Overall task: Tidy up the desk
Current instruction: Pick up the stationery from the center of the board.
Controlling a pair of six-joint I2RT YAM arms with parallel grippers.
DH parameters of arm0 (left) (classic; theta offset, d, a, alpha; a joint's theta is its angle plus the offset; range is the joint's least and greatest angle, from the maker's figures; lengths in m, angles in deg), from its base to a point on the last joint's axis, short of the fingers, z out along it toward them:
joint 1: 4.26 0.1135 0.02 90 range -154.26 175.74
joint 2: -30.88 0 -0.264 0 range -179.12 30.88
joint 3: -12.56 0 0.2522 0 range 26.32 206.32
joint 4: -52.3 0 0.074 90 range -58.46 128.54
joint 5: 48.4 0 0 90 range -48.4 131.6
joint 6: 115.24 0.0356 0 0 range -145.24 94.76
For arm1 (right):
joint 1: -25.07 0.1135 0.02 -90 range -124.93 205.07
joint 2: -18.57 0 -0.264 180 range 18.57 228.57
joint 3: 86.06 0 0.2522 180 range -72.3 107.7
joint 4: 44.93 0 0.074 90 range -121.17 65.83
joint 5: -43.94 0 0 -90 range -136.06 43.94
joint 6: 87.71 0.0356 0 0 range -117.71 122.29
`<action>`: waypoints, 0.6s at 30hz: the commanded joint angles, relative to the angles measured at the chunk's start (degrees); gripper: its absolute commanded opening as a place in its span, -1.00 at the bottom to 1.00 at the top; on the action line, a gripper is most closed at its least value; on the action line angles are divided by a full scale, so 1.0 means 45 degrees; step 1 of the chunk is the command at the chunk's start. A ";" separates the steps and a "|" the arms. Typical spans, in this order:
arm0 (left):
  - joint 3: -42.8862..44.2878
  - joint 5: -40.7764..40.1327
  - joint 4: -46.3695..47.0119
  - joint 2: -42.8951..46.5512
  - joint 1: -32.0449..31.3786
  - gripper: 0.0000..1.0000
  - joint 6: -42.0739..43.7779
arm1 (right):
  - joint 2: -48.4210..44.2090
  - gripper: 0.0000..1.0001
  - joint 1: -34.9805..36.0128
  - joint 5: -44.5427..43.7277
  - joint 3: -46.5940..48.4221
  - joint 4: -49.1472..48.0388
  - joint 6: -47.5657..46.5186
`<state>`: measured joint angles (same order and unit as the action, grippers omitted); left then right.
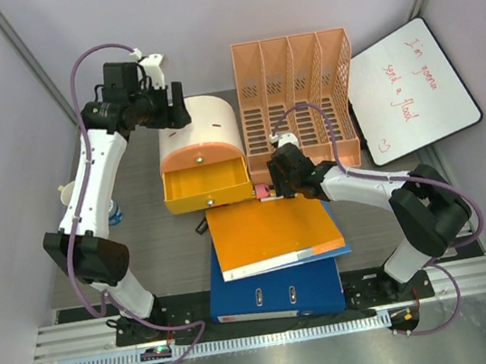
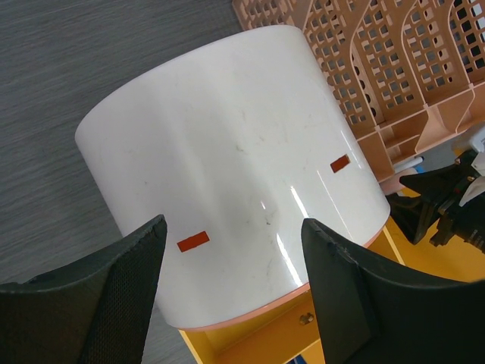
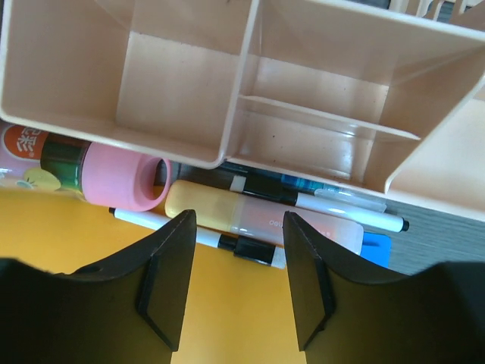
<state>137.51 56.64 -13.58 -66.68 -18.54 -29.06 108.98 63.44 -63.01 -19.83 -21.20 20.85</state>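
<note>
Blue binder [image 1: 278, 291] lies flat at the near edge of the dark grey desk [image 1: 166, 248], with an orange folder [image 1: 273, 232] stacked on it. Left gripper [image 2: 235, 231]: jaws wide apart, empty, over the rounded white drawer box [image 1: 202, 124] toward the far-left corner; its yellow drawer [image 1: 207, 187] stands open. Right gripper [image 3: 239, 220]: jaws apart, nothing clamped, above a yellow highlighter [image 3: 220, 212] and a white marker [image 3: 189, 231] at the folder's far edge, by the peach file rack [image 1: 298, 91]. Whiteboard [image 1: 408, 89] is at the right edge.

Plain pale walls [image 1: 198, 5] enclose 3 sides.
</note>
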 commanded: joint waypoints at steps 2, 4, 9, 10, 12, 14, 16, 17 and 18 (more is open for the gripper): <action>0.0212 -0.0121 0.0312 0.0000 -0.0029 0.45 0.0203 | 0.0104 0.09 -0.0206 0.0759 -0.0311 -0.0850 -0.0337; 0.0211 -0.0121 0.0312 -0.0019 -0.0029 0.45 0.0184 | 0.0162 0.08 -0.0304 0.0759 -0.0351 -0.0870 -0.0337; 0.0212 -0.0141 0.0312 0.0136 -0.0029 0.45 0.0203 | 0.0241 0.07 -0.0421 0.0954 -0.0429 -0.0578 -0.0259; 0.0211 -0.0160 0.0293 0.0156 -0.0029 0.45 0.0203 | 0.0202 0.05 -0.0441 0.0993 -0.0448 -0.0499 -0.0259; 0.0211 -0.0141 0.0312 0.0176 -0.0048 0.44 0.0184 | 0.0105 0.04 -0.0441 0.1091 -0.0546 -0.0305 -0.0220; 0.0192 -0.0141 0.0312 0.0156 -0.0029 0.45 0.0145 | -0.0129 0.02 -0.0441 0.1169 -0.0721 -0.0128 -0.0181; 0.0134 -0.0102 0.0351 0.0214 -0.0029 0.45 0.0086 | -0.0305 0.01 -0.0441 0.1208 -0.0877 -0.0069 -0.0200; 0.0133 -0.0102 0.0371 0.0195 -0.0029 0.44 0.0067 | -0.0345 0.00 -0.0479 0.1169 -0.1014 0.0009 -0.0220; 0.0133 -0.0063 0.0351 0.0215 -0.0029 0.45 0.0047 | -0.0365 -0.02 -0.0480 0.1169 -0.1073 0.0067 -0.0220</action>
<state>137.51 56.16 -13.58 -66.68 -18.54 -29.08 109.61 61.67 -58.71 -22.80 -22.53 20.16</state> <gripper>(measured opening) 0.724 0.505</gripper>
